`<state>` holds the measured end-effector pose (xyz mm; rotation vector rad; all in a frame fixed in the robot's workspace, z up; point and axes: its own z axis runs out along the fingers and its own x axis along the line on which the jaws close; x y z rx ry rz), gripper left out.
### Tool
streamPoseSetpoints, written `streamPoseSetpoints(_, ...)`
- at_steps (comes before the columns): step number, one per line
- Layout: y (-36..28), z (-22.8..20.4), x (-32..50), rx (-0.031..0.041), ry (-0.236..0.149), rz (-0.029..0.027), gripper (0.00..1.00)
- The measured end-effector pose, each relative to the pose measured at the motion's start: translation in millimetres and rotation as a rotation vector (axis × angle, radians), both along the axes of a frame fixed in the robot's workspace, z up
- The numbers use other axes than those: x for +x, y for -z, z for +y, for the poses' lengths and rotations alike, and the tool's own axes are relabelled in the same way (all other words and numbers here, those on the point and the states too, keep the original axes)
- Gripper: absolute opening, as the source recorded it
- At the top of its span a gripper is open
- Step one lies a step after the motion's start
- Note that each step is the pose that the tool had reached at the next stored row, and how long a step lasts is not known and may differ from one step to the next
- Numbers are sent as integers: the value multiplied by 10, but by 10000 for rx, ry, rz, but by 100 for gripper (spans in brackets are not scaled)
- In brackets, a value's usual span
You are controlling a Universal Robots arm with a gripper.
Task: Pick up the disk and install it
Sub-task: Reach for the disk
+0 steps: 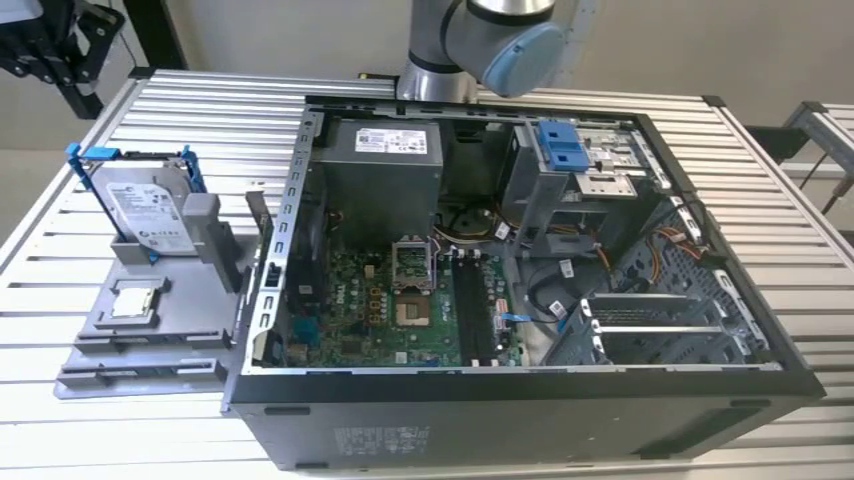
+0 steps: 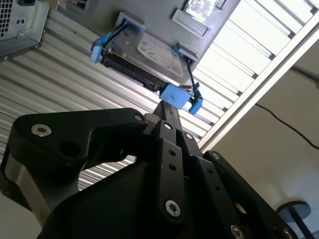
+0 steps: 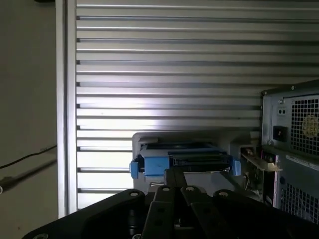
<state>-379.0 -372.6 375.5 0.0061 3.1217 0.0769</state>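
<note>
Currently disk stands tilted in grey stand, left side of exterior view, beside open computer case. Gripper fingers pressed together, holding nothing, aimed at disk's blue rail.

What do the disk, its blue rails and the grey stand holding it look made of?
The disk: silver-grey metal casing with a dull sheen and a white, paper-like label. Its blue rails: likely plastic, uniformly coloured, with thin moulded tabs. The stand: matte grey, probably plastic or painted metal; the look leaves that open.
</note>
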Motion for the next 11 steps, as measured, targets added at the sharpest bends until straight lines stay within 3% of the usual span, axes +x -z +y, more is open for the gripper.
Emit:
streamPoseSetpoints(6, 20, -8, -75, 0, -60, 0, 0)
streamPoseSetpoints(11, 26, -8, -101, 0, -487, 1, 0)
